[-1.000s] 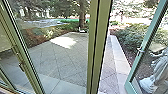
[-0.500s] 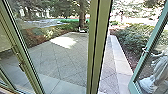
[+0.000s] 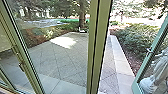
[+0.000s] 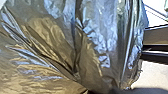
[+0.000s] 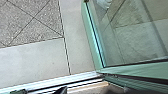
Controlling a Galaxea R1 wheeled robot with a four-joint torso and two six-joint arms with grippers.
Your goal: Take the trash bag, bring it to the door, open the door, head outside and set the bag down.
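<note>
The glossy, crumpled trash bag (image 4: 97,47) is close against the camera in the left wrist view. Its folds draw together at my left gripper (image 4: 88,92), which is shut on it. On the right of the head view, the green-framed glass door (image 3: 153,50) stands open, its handle (image 3: 149,52) on the near upright. The right wrist view has the lower corner of the door frame (image 5: 99,70) above the metal threshold (image 5: 50,81). My right gripper's state cannot be made out.
A thick green post (image 3: 96,47) stands between a fixed glass pane and the doorway. Outside lie grey paving (image 3: 67,60), a pale stone curb (image 3: 120,60) and bushes (image 3: 136,37). Behind the door's glass is a white draped shape (image 3: 157,75).
The door has swung farther open, its edge and handle moving to the right in the head view. The post and paving keep their places there.
</note>
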